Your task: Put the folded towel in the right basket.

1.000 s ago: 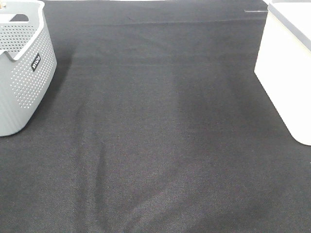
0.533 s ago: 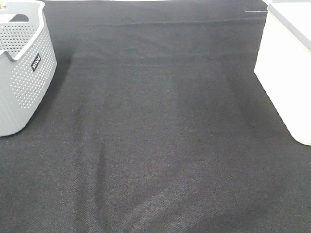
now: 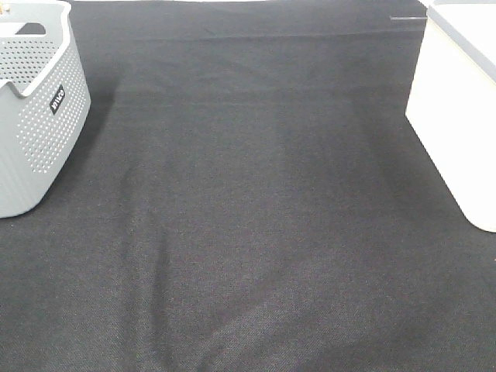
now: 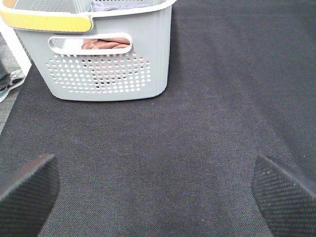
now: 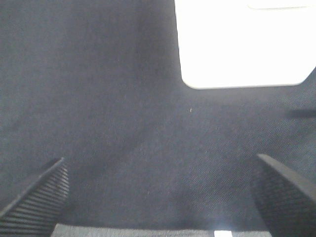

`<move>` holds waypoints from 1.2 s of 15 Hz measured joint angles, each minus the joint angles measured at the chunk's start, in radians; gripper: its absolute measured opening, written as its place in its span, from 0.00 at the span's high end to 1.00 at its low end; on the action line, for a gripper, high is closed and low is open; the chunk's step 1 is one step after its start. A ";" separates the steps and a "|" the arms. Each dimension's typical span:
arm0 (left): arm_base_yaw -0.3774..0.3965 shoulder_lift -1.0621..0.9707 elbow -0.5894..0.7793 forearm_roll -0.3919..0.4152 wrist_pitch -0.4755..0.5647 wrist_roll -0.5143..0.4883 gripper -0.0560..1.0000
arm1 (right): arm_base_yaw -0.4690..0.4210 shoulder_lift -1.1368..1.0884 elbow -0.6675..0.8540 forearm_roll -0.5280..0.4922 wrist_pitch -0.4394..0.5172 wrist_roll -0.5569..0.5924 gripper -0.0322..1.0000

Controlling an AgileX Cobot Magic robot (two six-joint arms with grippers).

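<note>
A small black label (image 3: 57,99) is showing on the side wall of the grey basket (image 3: 39,147) at the left of the high view, carrying white letters that are running sideways and staying too small to make out with any certainty; no other text, brand, number or sign is appearing on the white basket (image 3: 457,116), on the dark cloth, or anywhere in either wrist view
</note>
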 joint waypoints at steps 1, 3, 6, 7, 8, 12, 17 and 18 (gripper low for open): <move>0.000 0.000 0.000 -0.001 0.000 0.000 0.01 | 0.000 0.000 0.015 0.010 -0.003 0.000 0.03; 0.000 0.000 0.000 -0.001 0.000 0.000 0.01 | 0.000 0.000 0.017 0.011 -0.007 -0.001 0.03; 0.000 0.000 0.000 -0.002 0.000 0.000 0.01 | 0.000 0.000 0.018 0.015 -0.007 -0.001 0.03; 0.000 0.000 0.000 -0.002 0.000 0.000 0.01 | 0.000 0.000 0.018 0.016 -0.007 -0.001 0.03; 0.000 0.000 0.000 -0.002 0.000 0.000 0.01 | 0.000 0.000 0.018 0.016 -0.007 -0.001 0.03; 0.000 0.000 0.000 -0.002 0.000 0.000 0.01 | 0.000 0.000 0.018 0.018 -0.007 -0.001 0.03; 0.000 0.000 0.000 -0.002 0.000 0.000 0.01 | 0.000 0.000 0.018 0.018 -0.007 -0.001 0.03; 0.000 0.000 0.000 -0.002 0.000 0.000 0.01 | 0.000 0.000 0.018 0.018 -0.007 -0.001 0.03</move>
